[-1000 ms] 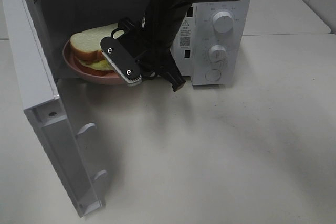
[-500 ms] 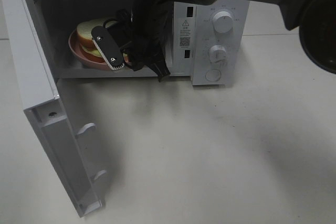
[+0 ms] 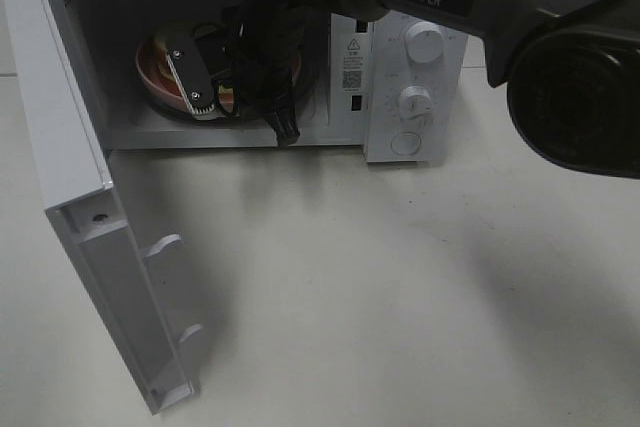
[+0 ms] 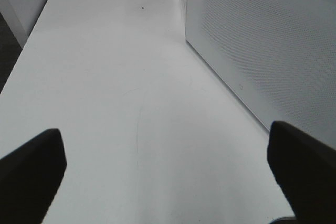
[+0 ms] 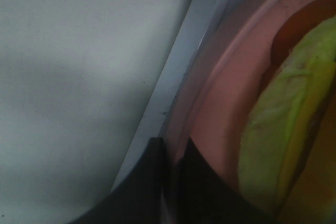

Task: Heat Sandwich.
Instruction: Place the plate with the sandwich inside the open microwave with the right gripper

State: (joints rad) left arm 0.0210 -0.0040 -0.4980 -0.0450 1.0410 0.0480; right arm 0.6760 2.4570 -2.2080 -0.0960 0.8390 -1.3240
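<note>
Pink plate (image 5: 212,129) is pinched at its rim by the closed right end effector (image 5: 169,153), so the sandwich (image 5: 283,129) just beyond the fingertips is carried without being squeezed. Both are inside the microwave oven (image 3: 415,47) (its door (image 3: 80,197) swung wide). The left end effector (image 4: 168,177) hangs spread and empty over the bench (image 4: 105,77) beside the oven's wall, likely keeping clear.

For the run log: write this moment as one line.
right gripper: jaws shut on plate rim; sandwich: on plate, inside microwave; door: open; left gripper: open above table
</note>
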